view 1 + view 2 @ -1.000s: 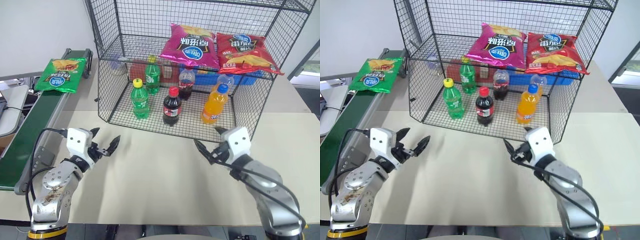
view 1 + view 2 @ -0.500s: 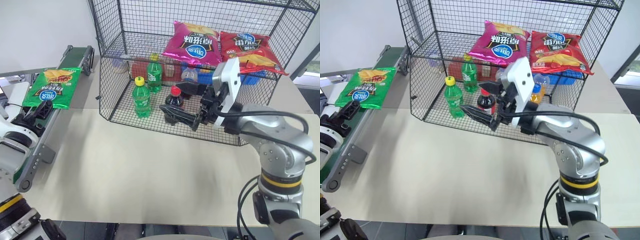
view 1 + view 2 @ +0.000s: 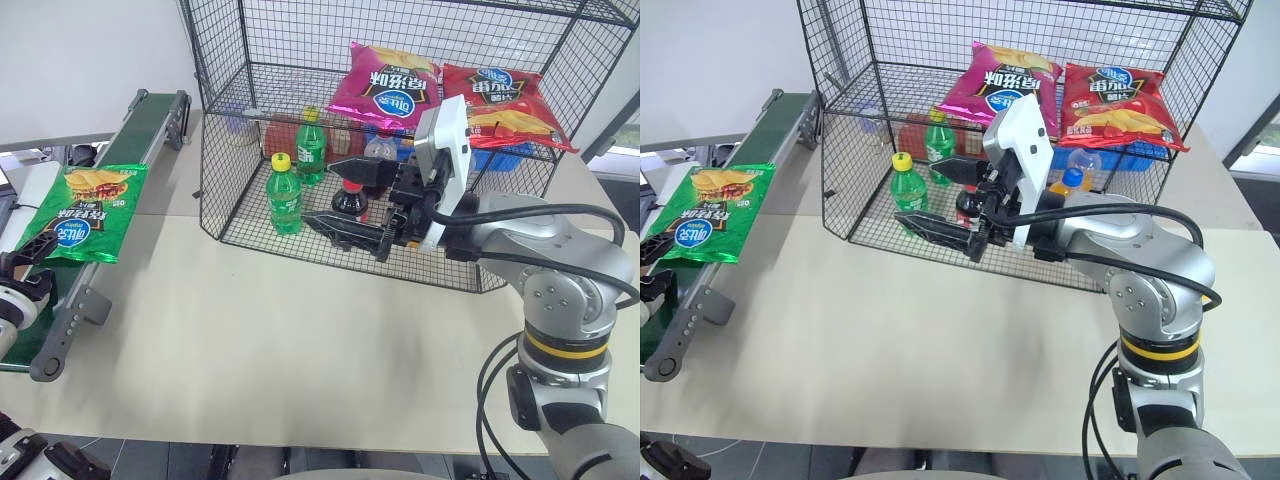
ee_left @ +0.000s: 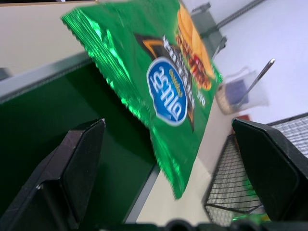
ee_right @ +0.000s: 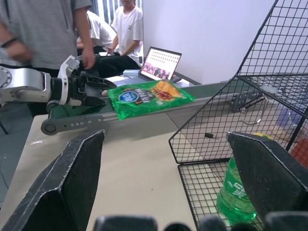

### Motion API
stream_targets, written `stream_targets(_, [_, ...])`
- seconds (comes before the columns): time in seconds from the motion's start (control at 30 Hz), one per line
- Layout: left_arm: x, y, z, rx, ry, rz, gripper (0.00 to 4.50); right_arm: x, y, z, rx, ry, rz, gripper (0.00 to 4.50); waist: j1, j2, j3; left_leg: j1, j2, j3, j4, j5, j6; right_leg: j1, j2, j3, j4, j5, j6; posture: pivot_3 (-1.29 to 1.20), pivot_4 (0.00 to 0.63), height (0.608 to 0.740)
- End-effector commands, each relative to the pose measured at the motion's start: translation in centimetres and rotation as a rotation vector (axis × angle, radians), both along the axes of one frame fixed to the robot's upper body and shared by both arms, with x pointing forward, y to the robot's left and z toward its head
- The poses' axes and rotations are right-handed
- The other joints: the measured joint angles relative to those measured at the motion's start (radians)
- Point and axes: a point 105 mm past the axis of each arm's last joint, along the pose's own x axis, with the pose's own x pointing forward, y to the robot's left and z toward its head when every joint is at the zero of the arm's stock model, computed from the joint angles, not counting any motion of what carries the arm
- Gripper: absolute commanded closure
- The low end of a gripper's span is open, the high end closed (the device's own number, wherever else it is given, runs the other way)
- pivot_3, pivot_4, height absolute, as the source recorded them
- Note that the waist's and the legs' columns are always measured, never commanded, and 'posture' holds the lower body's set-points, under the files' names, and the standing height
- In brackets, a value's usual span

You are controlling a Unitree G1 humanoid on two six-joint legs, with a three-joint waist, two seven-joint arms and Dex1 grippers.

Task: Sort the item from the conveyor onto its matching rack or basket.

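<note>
Three chip bags are showing: one green bag (image 3: 82, 212) lying on the single conveyor (image 3: 140, 125), plus one magenta bag (image 3: 388, 86) and one red bag (image 3: 503, 98) sitting in the one wire rack (image 3: 225, 150). Six bottles are standing inside: two green bottles (image 3: 285, 195), two cola bottles (image 3: 963, 203), two orange bottles (image 3: 1068, 181).

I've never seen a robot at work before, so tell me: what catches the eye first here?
A shiny green chips bag lies on the dark-green conveyor at the left. Beside it stands a big black wire rack with a magenta bag and a red bag on top. The right claw hangs open before it.
</note>
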Motion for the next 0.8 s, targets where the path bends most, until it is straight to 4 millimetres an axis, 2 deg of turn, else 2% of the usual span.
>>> stream_targets(0.03, [-0.6, 0.3, -0.6, -0.033, 0.022, -0.004, 0.00, -0.6, -0.3, 1.1, 0.022, -0.036, -0.002, 0.03, 0.001, 0.001, 0.000, 0.000, 0.000, 0.000, 0.000, 0.000, 0.000, 0.000, 0.000, 0.000, 0.000, 0.000, 0.000, 0.00, 0.150, 0.740])
stream_targets(0.27, [-0.8, 0.0, -1.4, -0.075, 0.029, -0.018, 0.00, -0.5, -0.4, 1.2, 0.023, -0.038, -0.013, 0.03, 0.003, 0.005, 0.002, 0.000, 0.000, -0.001, 0.000, 0.000, -0.001, 0.001, -0.001, -0.001, 0.000, 0.000, -0.001, 0.00, 0.150, 0.740])
stream_targets(0.53, [-0.7, -1.0, -1.2, -0.266, -0.047, -0.091, 0.00, -0.2, -0.3, 1.5, 0.024, -0.048, -0.031, 0.03, 0.010, 0.005, 0.002, 0.000, 0.000, -0.001, 0.000, 0.001, -0.001, 0.001, -0.001, -0.001, -0.001, 0.000, -0.001, 0.00, 0.150, 0.740])
stream_targets(0.67, [-0.9, -1.3, -1.9, -0.286, 0.001, -0.101, 0.00, -0.1, -0.2, 1.6, 0.028, -0.053, -0.037, 0.03, 0.016, 0.005, 0.002, 0.000, 0.000, -0.001, 0.000, 0.001, -0.001, 0.001, -0.002, -0.001, -0.001, 0.000, -0.001, 0.00, 0.150, 0.740])
stream_targets(0.8, [-0.8, -1.7, -1.5, -0.276, -0.013, -0.121, 0.00, -0.1, 0.1, 1.9, 0.032, -0.056, -0.036, 0.03, 0.022, 0.006, 0.003, 0.000, -0.001, -0.001, 0.000, 0.001, -0.001, 0.000, -0.003, -0.001, -0.001, 0.000, -0.001, 0.00, 0.150, 0.740])
